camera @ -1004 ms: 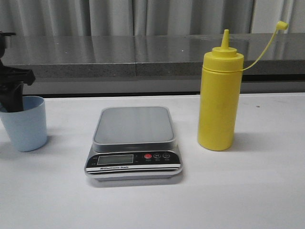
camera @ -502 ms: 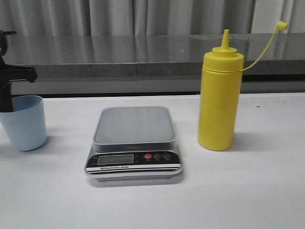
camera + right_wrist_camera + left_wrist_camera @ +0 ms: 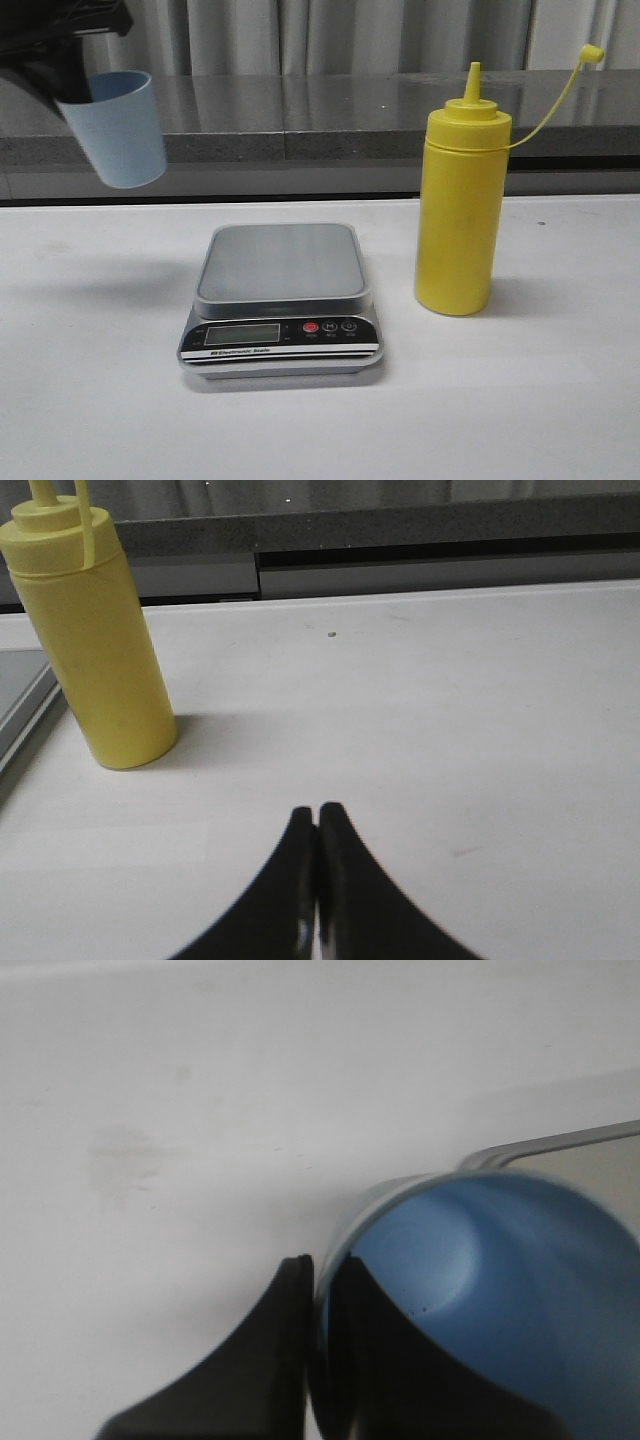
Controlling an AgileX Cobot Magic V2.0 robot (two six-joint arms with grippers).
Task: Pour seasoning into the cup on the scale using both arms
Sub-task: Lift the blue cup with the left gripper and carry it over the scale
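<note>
left jaws [image 3: 70,85]: clamped on the cup [image 3: 115,130] rim, tilted, up at 10 o'clock off the scale [image 3: 281,295]
right jaws [image 3: 318,825]: pinched together, holding nothing
seasoning [image 3: 460,205]: upright at 3 o'clock of scale, cap [image 3: 594,52] dangling off
table [image 3: 520,400]: white

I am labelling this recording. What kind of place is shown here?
Probably a lab or test bench arranged like a kitchen counter: a plain white table holding only a digital scale and a yellow squeeze bottle, with a grey stone ledge and curtains behind.
</note>
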